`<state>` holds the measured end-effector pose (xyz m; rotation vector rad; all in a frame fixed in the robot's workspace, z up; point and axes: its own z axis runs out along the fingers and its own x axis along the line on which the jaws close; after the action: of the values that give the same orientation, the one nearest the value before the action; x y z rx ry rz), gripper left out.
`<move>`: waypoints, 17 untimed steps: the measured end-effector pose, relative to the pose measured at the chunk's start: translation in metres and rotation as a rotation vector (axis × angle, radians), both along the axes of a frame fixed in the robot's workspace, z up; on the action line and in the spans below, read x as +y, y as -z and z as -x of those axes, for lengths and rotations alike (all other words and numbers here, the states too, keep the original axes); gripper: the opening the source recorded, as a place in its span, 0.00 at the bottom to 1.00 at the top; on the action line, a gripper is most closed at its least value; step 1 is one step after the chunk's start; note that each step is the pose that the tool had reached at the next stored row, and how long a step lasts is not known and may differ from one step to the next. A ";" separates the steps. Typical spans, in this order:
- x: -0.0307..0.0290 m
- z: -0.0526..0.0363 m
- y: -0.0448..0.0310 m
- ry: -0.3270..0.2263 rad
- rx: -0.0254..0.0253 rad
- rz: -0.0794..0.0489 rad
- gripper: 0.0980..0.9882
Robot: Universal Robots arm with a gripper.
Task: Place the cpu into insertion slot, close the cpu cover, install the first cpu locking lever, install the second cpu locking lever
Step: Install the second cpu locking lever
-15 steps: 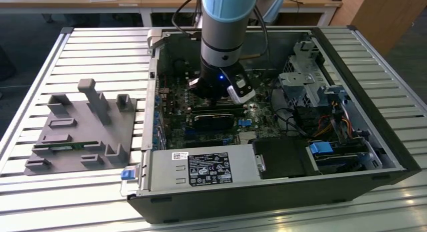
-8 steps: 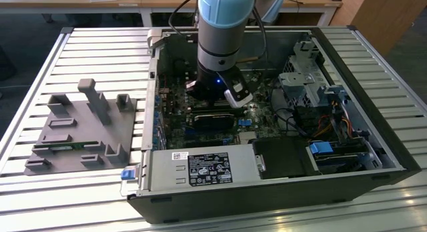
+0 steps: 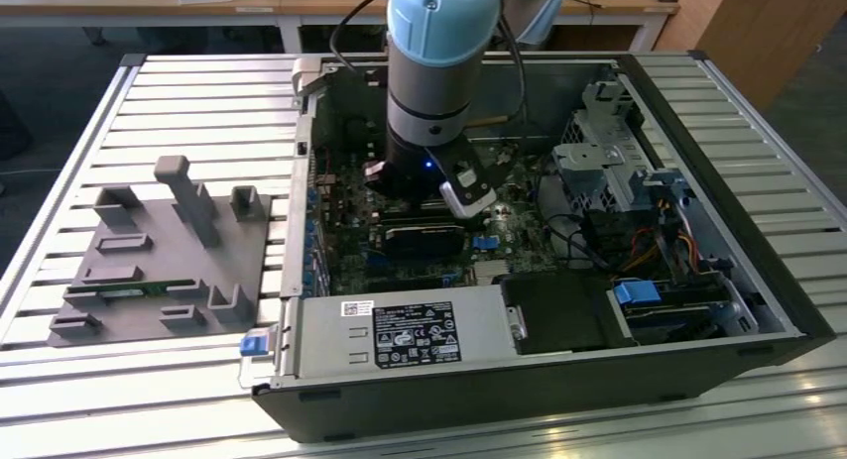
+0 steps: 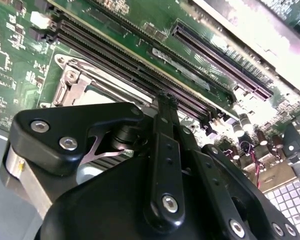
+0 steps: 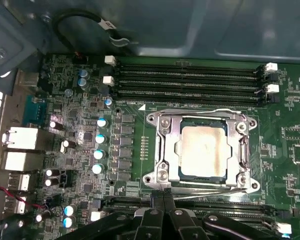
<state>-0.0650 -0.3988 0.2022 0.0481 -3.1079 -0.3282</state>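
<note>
In the first wrist view the cpu (image 5: pixel 202 150), a square chip with a dull metal top, lies in the insertion slot (image 5: pixel 250 186) on the green motherboard (image 5: pixel 132 100). The silvery cpu cover (image 5: pixel 167 150) lies flat around the chip, framing it. One thin wire lever (image 5: pixel 210 112) runs along the socket's side nearest the memory slots, and another (image 5: pixel 215 188) runs along the opposite side. My gripper (image 5: pixel 163 196) is shut, its black fingertips touching or just above that second lever at the socket's corner. The second wrist view has a finger (image 4: pixel 165 107) over the socket's edge (image 4: pixel 72 82).
The arm (image 3: pixel 430 92) reaches down into an open computer case (image 3: pixel 741 281) on a slatted table. Long black memory slots (image 5: pixel 190 80) flank the socket. A power supply (image 3: pixel 397 335), drive bays (image 3: pixel 609 162) and cables crowd the case. A grey fixture (image 3: pixel 159 261) sits on the exterior view's left.
</note>
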 end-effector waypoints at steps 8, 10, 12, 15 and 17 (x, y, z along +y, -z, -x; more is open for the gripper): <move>-0.0003 0.0050 0.0039 0.000 0.0000 -0.024 0.03; -0.0004 0.0056 0.0051 0.000 0.0001 -0.029 0.03; -0.0004 0.0059 0.0063 0.000 0.0000 -0.036 0.03; -0.0004 0.0063 0.0076 0.000 0.0001 -0.046 0.03; -0.0004 0.0063 0.0082 0.000 0.0000 -0.055 0.03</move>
<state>-0.0713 -0.3992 0.1940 0.0489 -3.0985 -0.4131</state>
